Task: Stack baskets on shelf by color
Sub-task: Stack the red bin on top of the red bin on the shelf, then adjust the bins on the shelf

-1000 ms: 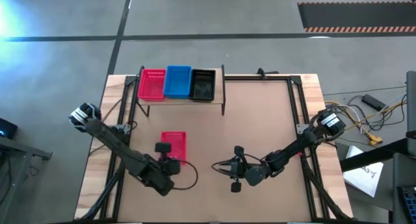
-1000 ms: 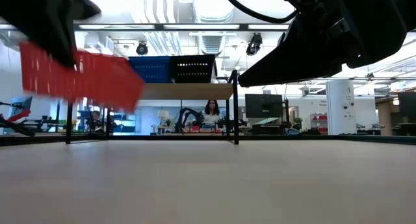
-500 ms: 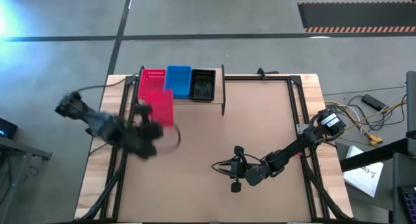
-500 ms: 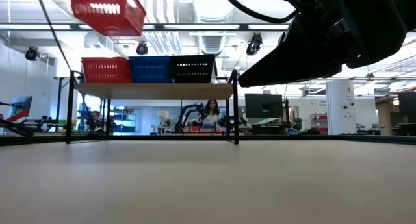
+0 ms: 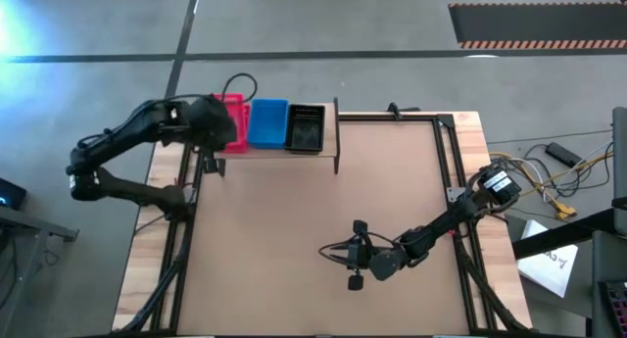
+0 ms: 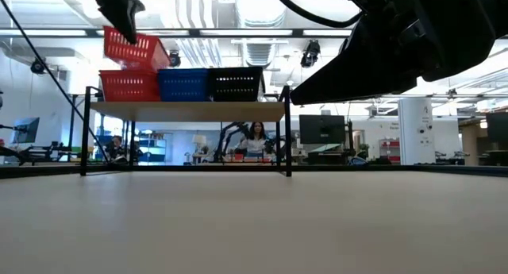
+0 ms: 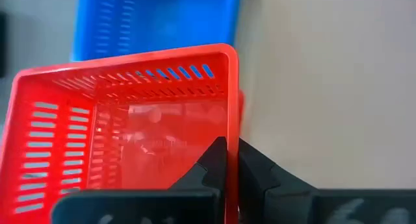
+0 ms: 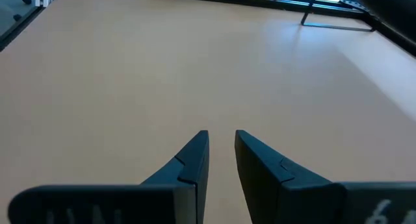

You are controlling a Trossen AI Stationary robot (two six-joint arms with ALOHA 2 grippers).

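Red basket (image 6: pixel 133 49) hung tilted above its twin (image 6: pixel 127 85) on the shelf (image 6: pixel 186 110).
Left gripper (image 7: pixel 227 160) pinched its wall, aligning the colour stack; right gripper (image 8: pixel 221 152) waited, slightly parted, empty.

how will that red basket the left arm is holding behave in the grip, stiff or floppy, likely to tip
Probably stiff: the red basket keeps its boxy shape though the left gripper pinches only one wall. Likely light, since its walls are thin, perforated plastic. It seems apt to tip: in the low view it hangs tilted above the red basket on the shelf.
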